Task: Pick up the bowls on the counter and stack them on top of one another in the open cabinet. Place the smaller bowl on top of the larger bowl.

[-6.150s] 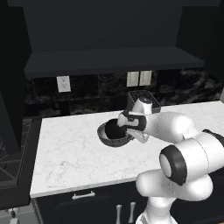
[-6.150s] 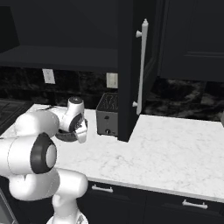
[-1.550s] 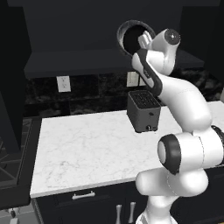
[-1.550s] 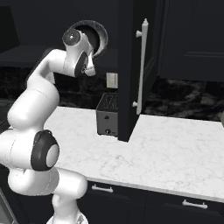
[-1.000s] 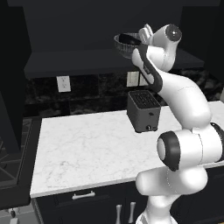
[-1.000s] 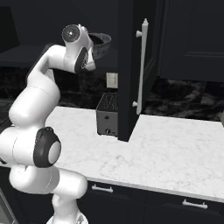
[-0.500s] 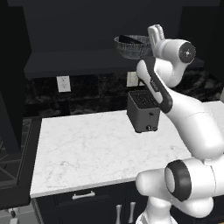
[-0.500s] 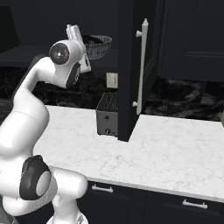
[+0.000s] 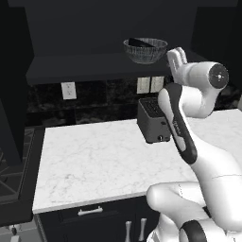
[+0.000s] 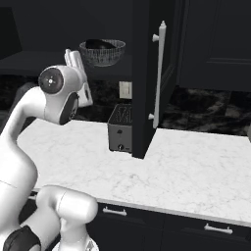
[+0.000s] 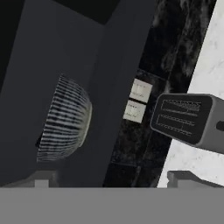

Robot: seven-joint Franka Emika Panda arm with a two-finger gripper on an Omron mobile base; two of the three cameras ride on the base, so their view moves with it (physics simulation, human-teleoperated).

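The larger grey ribbed bowl [image 9: 145,53] stands on the shelf of the open cabinet [image 9: 80,64], with the smaller black bowl [image 9: 139,42] sitting inside it. Both show again in the right base view: grey bowl [image 10: 103,54], black bowl [image 10: 99,44]. In the hand view the ribbed bowl [image 11: 65,120] appears sideways only because the camera is turned. My gripper [image 9: 176,54] hangs just right of the bowls, clear of them. Its fingertips [image 11: 41,179] stand wide apart; the gripper [image 11: 113,180] is open and holds nothing. The white marble counter [image 9: 94,160] lies below.
A dark grey toaster [image 9: 155,122] stands at the back of the counter under the shelf, also toaster [image 10: 121,128]. White outlets [image 9: 149,84] sit on the black backsplash. An open dark cabinet door [image 10: 147,73] with a silver handle [image 10: 158,73] juts out right of the bowls.
The stacked bowls went from my gripper onto the cabinet shelf. The gripper has let go and drawn back down and to the right, away from them.
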